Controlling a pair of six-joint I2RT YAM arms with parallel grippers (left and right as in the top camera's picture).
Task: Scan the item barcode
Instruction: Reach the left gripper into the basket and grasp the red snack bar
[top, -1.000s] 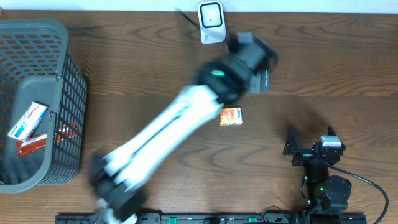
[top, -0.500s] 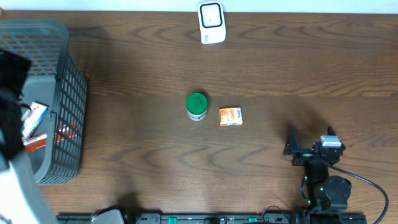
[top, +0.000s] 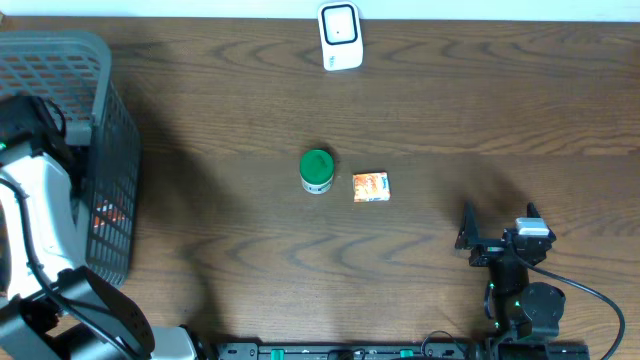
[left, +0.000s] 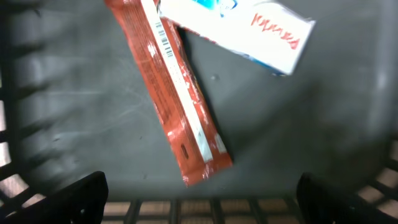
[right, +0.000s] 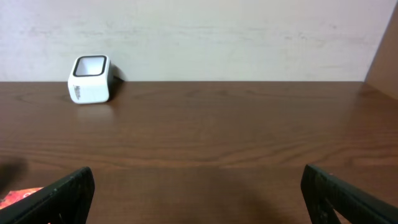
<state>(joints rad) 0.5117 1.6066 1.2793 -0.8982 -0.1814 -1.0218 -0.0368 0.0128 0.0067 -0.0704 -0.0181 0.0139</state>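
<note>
Snack bar in red wrapper (left: 177, 99) lying flat on the grey floor of the basket (top: 105, 110), barcode side up, slanted from upper left to lower right in the left wrist view. Upper end meeting a white box (left: 249, 28) with red lettering; which overlaps which, hard to tell. Hovering above both, the left gripper (left: 199, 196), jaws spread wide, grasping nothing, one dark fingertip (left: 68, 199) at each lower corner of that view. Left arm (top: 45, 210) reaching over the basket at the table's left edge. White scanner (top: 340, 38) standing at the far edge of the wooden table (top: 480, 110), well apart from the basket. Near the table's middle, a green-lidded jar (top: 317, 171) just beside a small orange packet (top: 371, 187). Right gripper (top: 497, 225) low at the near right, jaws released and empty.
</note>
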